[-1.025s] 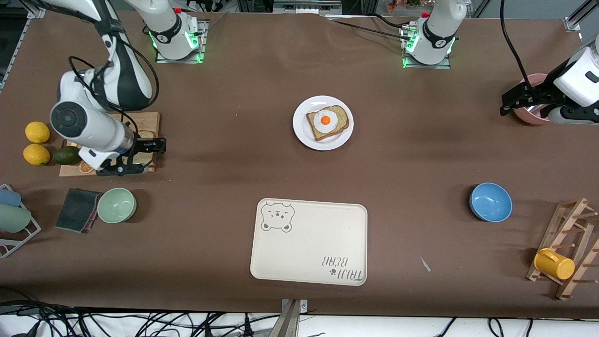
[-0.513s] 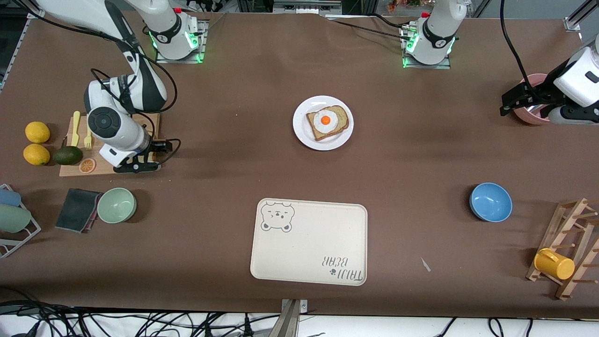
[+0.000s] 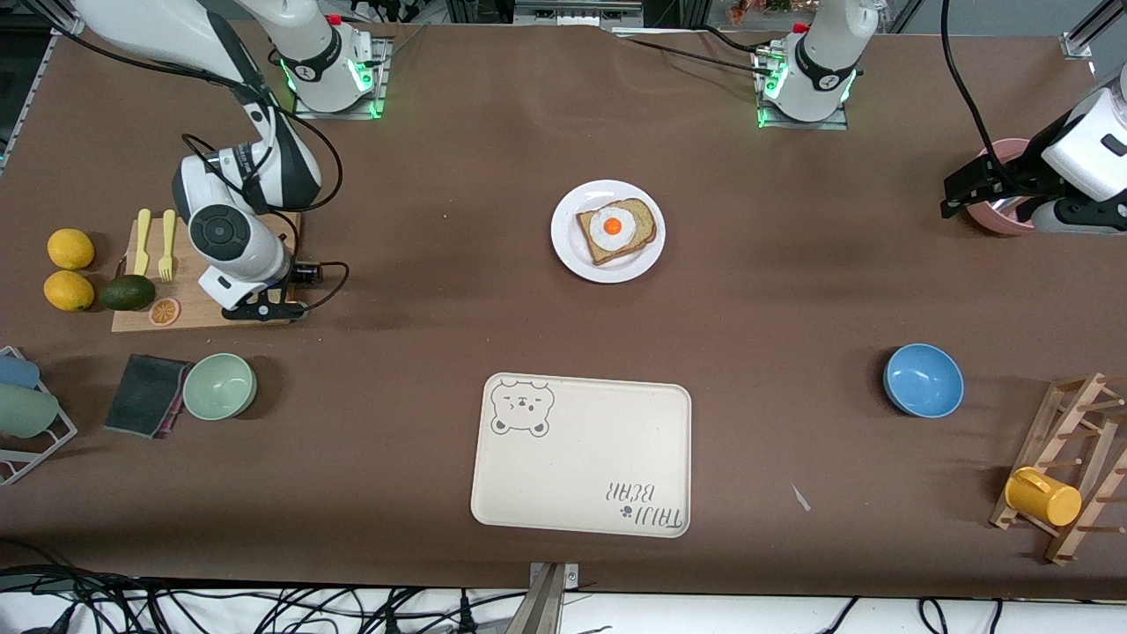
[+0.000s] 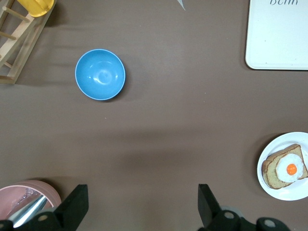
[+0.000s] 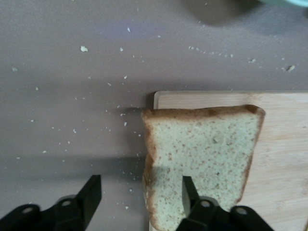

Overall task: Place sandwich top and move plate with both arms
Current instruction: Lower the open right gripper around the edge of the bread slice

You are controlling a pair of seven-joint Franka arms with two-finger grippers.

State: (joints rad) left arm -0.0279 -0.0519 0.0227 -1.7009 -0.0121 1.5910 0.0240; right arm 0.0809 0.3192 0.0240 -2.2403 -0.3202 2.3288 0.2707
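Note:
The sandwich top (image 5: 207,149), a speckled tan slice with a brown crust, lies on the corner of a wooden board (image 5: 284,144). My right gripper (image 5: 139,185) hangs low over the slice's edge, open; one finger (image 5: 188,190) is over the bread, the other over the table. In the front view the right gripper (image 3: 264,308) covers the slice at the board's (image 3: 189,308) end. The white plate (image 3: 568,251) at mid-table holds a bread slice with a fried egg (image 3: 614,227). My left gripper (image 4: 142,192) waits open over the left arm's end of the table, beside a pink bowl (image 4: 26,195).
A cream bear-print tray (image 3: 581,458) lies nearer the camera than the plate. A blue bowl (image 3: 923,380) and a wooden rack with a yellow mug (image 3: 1043,496) sit toward the left arm's end. A green bowl (image 3: 220,386), lemons (image 3: 70,249) and an avocado (image 3: 128,292) surround the board.
The right arm has swung along the board toward the table's middle and come down over the slice's edge, its jaws narrowing a little. The left arm has not moved.

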